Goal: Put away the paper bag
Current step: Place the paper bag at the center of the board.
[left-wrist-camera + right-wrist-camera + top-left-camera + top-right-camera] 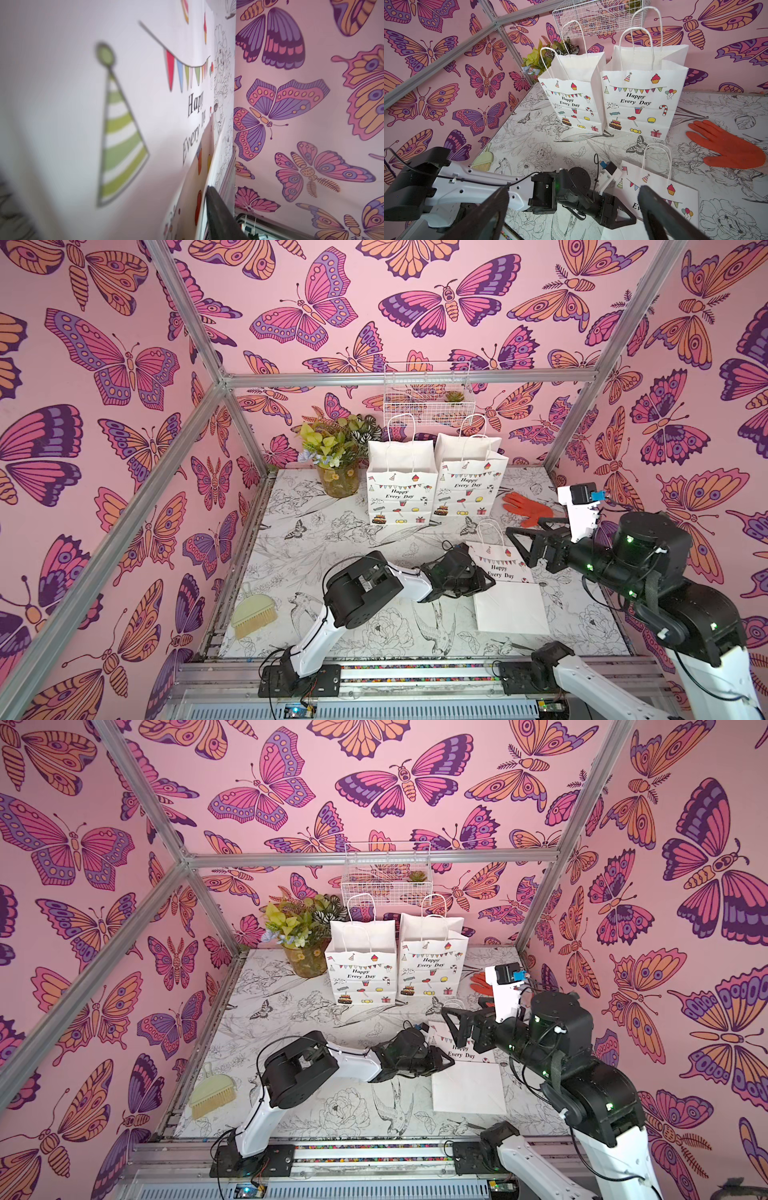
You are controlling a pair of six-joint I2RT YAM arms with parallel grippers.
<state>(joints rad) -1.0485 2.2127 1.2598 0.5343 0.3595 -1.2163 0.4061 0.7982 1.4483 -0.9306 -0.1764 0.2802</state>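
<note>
Paper: two upright bags (402, 497), one flat bag (509, 605); one orange glove (524, 506).

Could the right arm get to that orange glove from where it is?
Probably yes: the orange glove lies uncovered on the table close to the open right gripper, nothing between them.

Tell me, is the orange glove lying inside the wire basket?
No, the orange glove lies flat on the table, while the wire basket hangs on the wall above it.
</note>
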